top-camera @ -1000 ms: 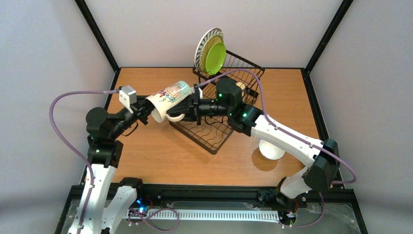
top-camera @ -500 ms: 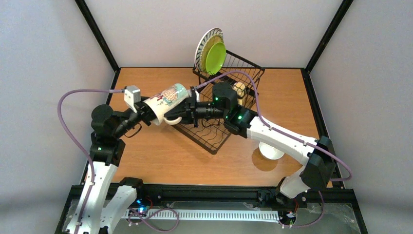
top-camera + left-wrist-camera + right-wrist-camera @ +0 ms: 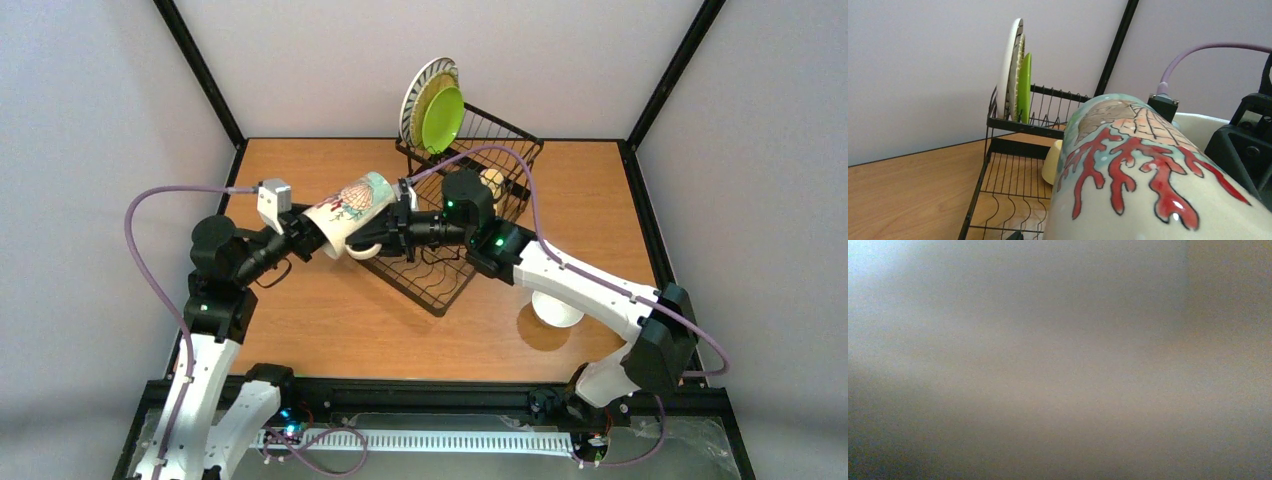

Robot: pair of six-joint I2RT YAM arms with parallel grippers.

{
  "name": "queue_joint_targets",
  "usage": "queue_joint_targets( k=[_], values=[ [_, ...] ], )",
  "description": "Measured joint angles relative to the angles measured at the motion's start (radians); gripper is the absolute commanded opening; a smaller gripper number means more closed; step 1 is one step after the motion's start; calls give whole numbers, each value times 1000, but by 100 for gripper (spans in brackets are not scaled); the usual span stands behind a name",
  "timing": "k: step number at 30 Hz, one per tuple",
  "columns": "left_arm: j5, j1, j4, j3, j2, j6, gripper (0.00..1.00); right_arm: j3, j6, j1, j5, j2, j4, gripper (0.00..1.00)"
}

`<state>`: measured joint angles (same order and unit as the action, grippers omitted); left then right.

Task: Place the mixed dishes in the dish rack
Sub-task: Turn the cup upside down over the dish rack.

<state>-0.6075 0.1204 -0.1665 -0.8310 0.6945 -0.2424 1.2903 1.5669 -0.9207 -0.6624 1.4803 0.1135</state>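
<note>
Over the table (image 3: 300, 320), at 9 o'clock of the dish rack (image 3: 440, 288): right gripper (image 3: 393, 228) is sitting partway closed on the base end of the mug (image 3: 352, 205), by the handle, carrying it on its side. Left gripper (image 3: 303, 236) is sitting at the mug's mouth, 8 o'clock end. Can't tell its jaw gap, since its wrist cam is showing just glaze, rack and background and the right cam is blurring out. Mug is looking clear of the wires. Handling, imo: glazed ceramic, stiff, slick, chipping easily on wire, and levering down on a one-end grip. Best holds are the rim wall or the handle. Striped plate (image 3: 411, 95) and lime-green plate (image 3: 443, 118) are standing at the rack's 12 o'clock.
</note>
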Motion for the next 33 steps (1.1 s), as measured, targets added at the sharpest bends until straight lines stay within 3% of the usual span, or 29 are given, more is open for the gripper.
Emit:
queue_joint_targets(
  k=[9, 24, 33],
  values=[
    [45, 0, -42, 0, -17, 4, 85, -20, -53, 39, 0, -6, -50, 2],
    [82, 0, -110, 26, -29, 10, 84, -19, -134, 124, -2, -7, -108, 2],
    [170, 0, -192, 27, -31, -34, 83, 94, -311, 148, 34, 5, -279, 2]
  ],
)
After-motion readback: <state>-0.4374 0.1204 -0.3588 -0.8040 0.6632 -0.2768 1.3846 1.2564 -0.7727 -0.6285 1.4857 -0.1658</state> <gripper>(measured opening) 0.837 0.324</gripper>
